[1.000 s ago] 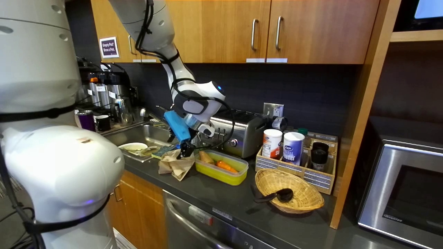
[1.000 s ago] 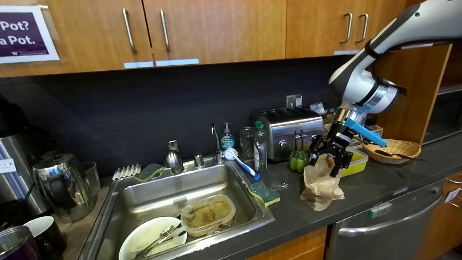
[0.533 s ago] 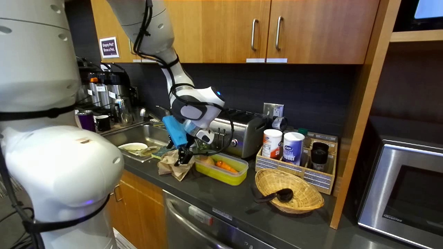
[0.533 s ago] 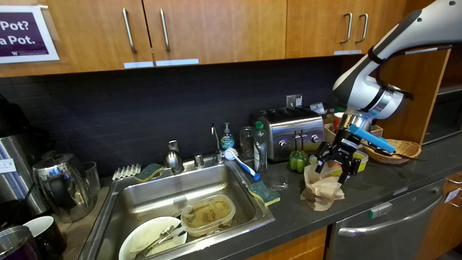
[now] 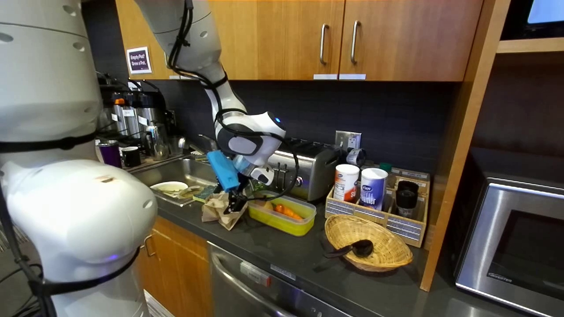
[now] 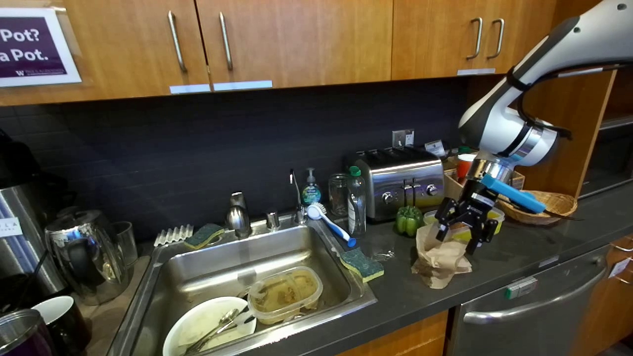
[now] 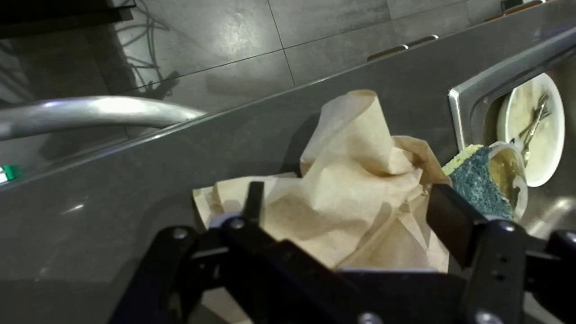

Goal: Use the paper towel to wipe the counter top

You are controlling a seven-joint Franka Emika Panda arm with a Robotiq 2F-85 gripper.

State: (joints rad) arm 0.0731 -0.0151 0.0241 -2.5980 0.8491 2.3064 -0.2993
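The paper towel (image 5: pixel 216 209) is a crumpled tan-brown sheet standing up in folds on the counter top (image 5: pixel 304 259). It shows in an exterior view (image 6: pixel 437 264) and fills the middle of the wrist view (image 7: pixel 346 193). The dark grey counter top also shows in the wrist view (image 7: pixel 135 184). My gripper (image 6: pixel 457 241) is open, tilted, just above and beside the towel. In the wrist view the fingers (image 7: pixel 348 204) stand wide apart with the towel seen between and beyond them. I cannot tell whether a finger touches it.
A yellow tray (image 5: pixel 282 224) with carrots stands close beside the gripper. A toaster (image 6: pixel 400 183) and a green pepper (image 6: pixel 409 221) stand behind. A sponge (image 6: pixel 363 264) and the sink (image 6: pixel 366 296) lie to one side. A woven basket (image 5: pixel 370 246) stands farther along.
My gripper has come lower and shifted over the towel, toward the tray side in an exterior view, with most motion in the first half second. The towel has not visibly moved.
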